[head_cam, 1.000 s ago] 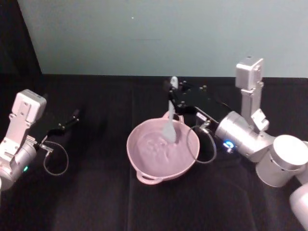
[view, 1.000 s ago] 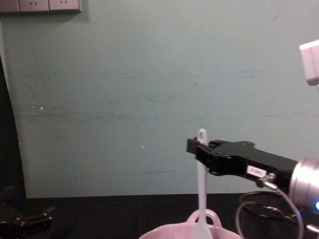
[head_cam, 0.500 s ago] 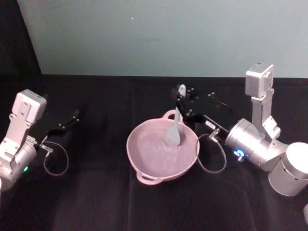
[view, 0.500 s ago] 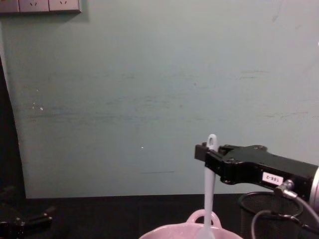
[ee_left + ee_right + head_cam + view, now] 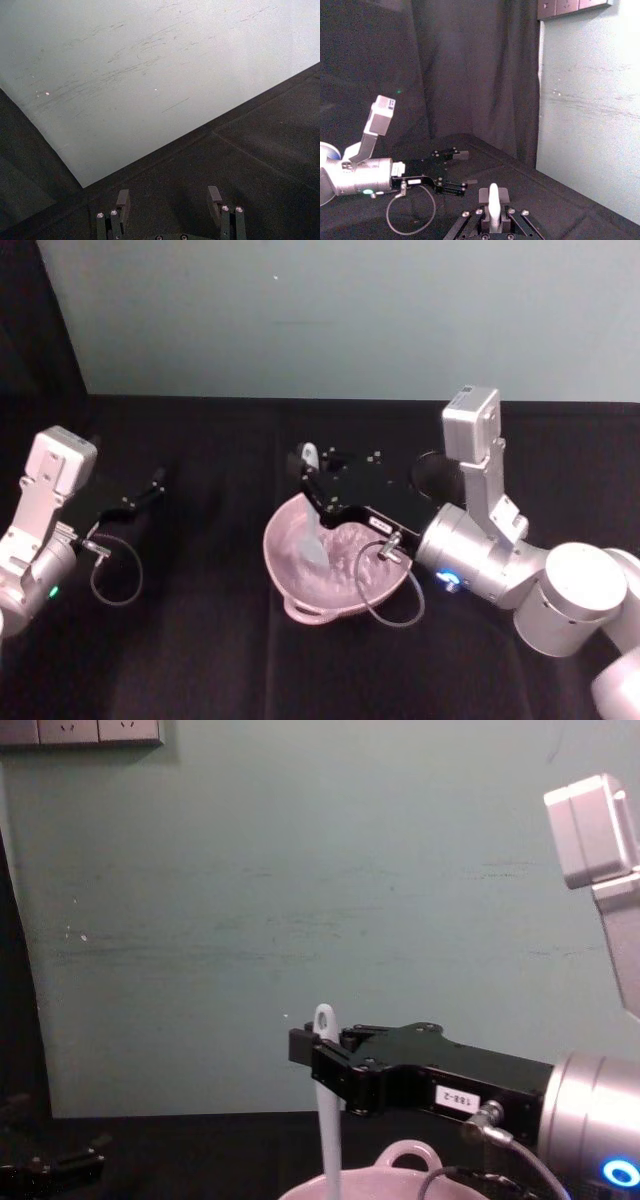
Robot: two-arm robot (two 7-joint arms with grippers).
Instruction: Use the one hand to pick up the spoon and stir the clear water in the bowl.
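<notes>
The right gripper point(image 5: 313, 480), fingers pinching the spoon point(image 5: 327, 1140), holds the blade inside the bowl point(image 5: 290, 595), left of its middle; a wide sweep could strike the rim, slopping water or twisting the spoon loose. Its long axis stands near vertical, blade down. The left gripper point(image 5: 169, 192) sits spread-fingered near the left edge.

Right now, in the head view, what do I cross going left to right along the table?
Left gripper → pink bowl, with the spoon dipping into it → right arm's silver wrist.
</notes>
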